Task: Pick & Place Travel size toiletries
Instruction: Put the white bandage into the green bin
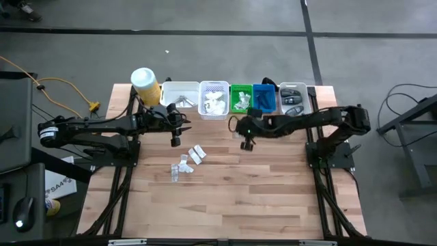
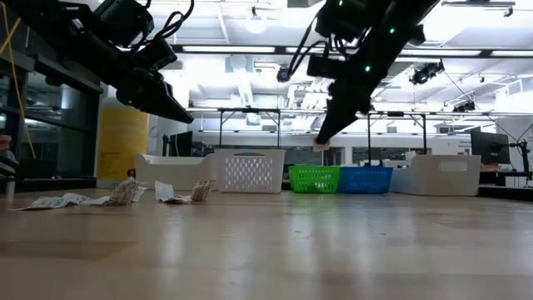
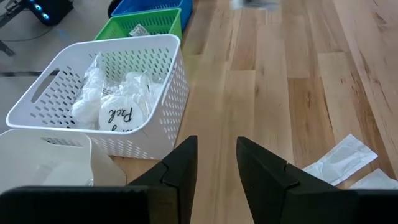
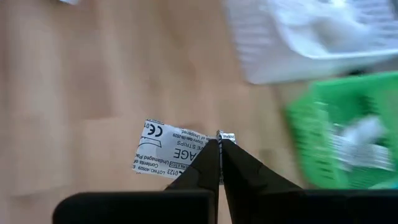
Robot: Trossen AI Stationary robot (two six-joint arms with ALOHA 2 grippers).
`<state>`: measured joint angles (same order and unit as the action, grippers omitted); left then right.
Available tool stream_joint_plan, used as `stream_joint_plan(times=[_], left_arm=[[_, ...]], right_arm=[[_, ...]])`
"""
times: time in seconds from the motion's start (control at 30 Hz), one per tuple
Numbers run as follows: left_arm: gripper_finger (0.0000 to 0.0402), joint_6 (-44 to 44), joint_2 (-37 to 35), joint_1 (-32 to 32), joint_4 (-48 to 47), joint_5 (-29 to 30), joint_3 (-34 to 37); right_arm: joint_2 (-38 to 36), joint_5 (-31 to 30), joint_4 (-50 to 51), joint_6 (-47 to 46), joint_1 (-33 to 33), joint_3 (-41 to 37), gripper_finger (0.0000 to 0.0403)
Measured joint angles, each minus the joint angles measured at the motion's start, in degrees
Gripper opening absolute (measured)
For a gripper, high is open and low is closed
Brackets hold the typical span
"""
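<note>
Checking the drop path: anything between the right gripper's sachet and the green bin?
Nothing visible. The right gripper is shut on the sachet, held above the table just in front of the green bin. Only bare wood lies between them. The left gripper hangs off to the side, near the white bins.

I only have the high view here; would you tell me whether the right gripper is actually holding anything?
Observer: Yes. In the right wrist view the right gripper is shut on a printed white sachet.
Operator: Thank you. Is it off the table?
Observer: Yes, the low view shows the sachet hanging above the wood table.
Operator: And the left gripper?
Observer: The left gripper is empty, fingers apart, beside the white perforated basket.
</note>
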<state>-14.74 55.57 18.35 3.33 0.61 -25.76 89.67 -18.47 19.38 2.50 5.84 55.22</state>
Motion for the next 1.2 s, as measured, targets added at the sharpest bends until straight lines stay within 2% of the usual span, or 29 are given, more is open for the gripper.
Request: stream_joint_plan(times=[0.23,0.43,0.53,0.73,0.83,1.0,1.2], left_arm=[[0.0110,0.0,0.0,0.0,0.0,0.0,0.0],[0.0110,0.0,0.0,0.0,0.1,0.0,0.0],[0.0110,0.0,0.0,0.0,0.1,0.0,0.0],[0.0110,0.0,0.0,0.0,0.2,0.0,0.0],[0.0110,0.0,0.0,0.0,0.2,0.0,0.0],[0.0110,0.0,0.0,0.0,0.1,0.0,0.0],[0.0110,0.1,0.0,0.0,0.1,0.0,0.0]], right_arm=[[0.0,-9.3,-3.8,7.1,8.4,0.0,0.0003],[0.7,-9.8,-12.2,14.5,15.8,0.0,0.0003],[1.6,-7.8,-16.3,19.1,18.9,0.1,0.0003],[4.6,2.7,-18.3,24.3,24.8,0.1,0.0005],[6.3,3.4,-18.5,27.1,26.3,0.0,0.0012],[7.2,4.6,-19.9,28.8,27.2,0.0,0.0044],[7.2,5.2,-20.3,27.0,27.2,0.0,0.0129]])
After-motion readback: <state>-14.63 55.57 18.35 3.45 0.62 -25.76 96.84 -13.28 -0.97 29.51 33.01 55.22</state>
